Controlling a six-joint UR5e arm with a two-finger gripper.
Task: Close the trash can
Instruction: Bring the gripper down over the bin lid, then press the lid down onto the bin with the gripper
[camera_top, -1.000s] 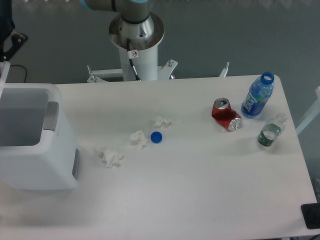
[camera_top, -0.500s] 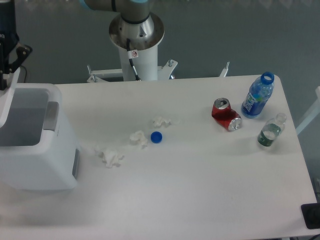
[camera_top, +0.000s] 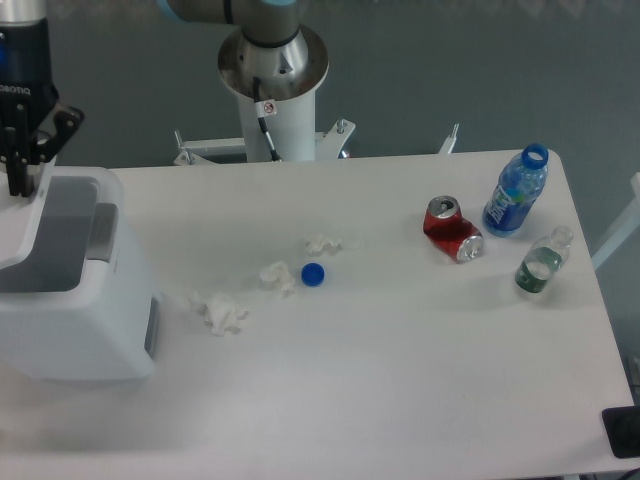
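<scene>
White trash can (camera_top: 75, 300) — tool (camera_top: 20, 180) (grip unclear) above; tissues (camera_top: 218, 312), cap (camera_top: 313, 274) nearby.

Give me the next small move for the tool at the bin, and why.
Probably keep pushing the lid rightward and down over the opening. The tool sits at the lid's raised top edge, the lid stands partly tilted over the trash can, and grey interior shows, so it isn't shut. Whether the tool grips the lid or only presses it can't be told.

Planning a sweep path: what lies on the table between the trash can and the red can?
Between the trash can and the red can, the fixed camera shows three crumpled tissues and a blue bottle cap.
</scene>
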